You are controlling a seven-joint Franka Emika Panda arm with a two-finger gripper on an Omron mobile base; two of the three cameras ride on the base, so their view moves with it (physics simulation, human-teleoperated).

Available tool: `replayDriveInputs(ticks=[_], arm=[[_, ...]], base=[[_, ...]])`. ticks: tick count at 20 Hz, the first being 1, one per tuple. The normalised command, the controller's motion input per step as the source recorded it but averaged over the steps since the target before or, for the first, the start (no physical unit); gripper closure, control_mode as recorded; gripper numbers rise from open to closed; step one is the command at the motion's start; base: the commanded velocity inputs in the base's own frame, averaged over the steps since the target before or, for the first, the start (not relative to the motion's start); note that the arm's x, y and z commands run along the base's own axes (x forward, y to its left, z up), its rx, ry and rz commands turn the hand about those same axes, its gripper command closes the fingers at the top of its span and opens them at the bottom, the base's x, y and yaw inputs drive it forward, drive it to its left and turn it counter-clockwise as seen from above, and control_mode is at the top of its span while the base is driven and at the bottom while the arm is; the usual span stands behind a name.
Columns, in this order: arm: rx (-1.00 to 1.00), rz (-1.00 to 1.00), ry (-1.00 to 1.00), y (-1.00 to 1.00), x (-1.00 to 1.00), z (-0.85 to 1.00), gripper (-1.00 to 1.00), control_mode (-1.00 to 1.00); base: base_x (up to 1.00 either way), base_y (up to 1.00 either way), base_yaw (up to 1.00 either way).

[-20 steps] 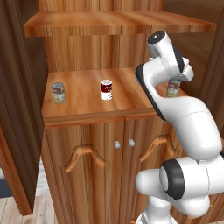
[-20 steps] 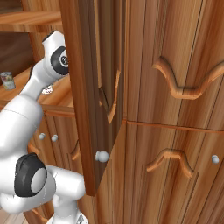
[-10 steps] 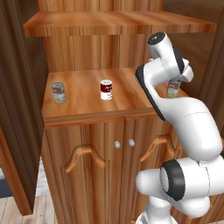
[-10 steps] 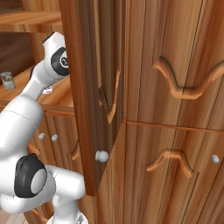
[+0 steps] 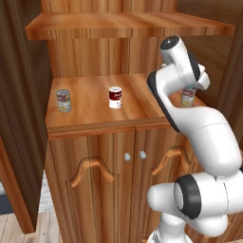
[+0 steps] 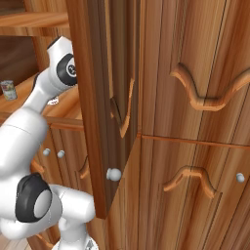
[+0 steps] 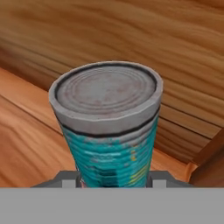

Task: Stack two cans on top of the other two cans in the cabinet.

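On the cabinet (image 5: 95, 124) shelf, a can with a red, white and yellow label (image 5: 63, 100) stands at the left and a dark red and white can (image 5: 115, 97) near the middle. At the shelf's right end my gripper (image 5: 191, 90) is shut on the teal-blue can (image 5: 188, 98), which my arm half hides there. The hand view shows the teal-blue can (image 7: 109, 144) upright with its grey lid up, and my gripper (image 7: 113, 180) holds it low on its sides. Its base is hidden, so I cannot tell if it rests on the shelf. A small can (image 6: 7, 90) stands far left on the shelf.
An upper shelf (image 5: 128, 23) hangs close above the cans. The cabinet's right side wall (image 7: 131, 52) is right behind the held can. An open door (image 6: 105, 107) stands to the right of my arm, and another open door (image 5: 19, 118) borders the shelf's left side.
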Motion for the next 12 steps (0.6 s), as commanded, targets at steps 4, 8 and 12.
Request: replayDriveInputs(ticks=[4,8,12], arm=[[0.0,0.0,-0.08,0.0,0.0,-0.09,-1.0,-1.0],[0.0,0.0,-0.08,-0.01,0.0,0.0,-1.0,-1.0],[0.0,0.0,-0.01,0.05,-0.05,0.0,-1.0,-1.0]], base=[[0.0,0.0,0.0],[0.0,0.0,0.0],[0.0,0.0,0.0]])
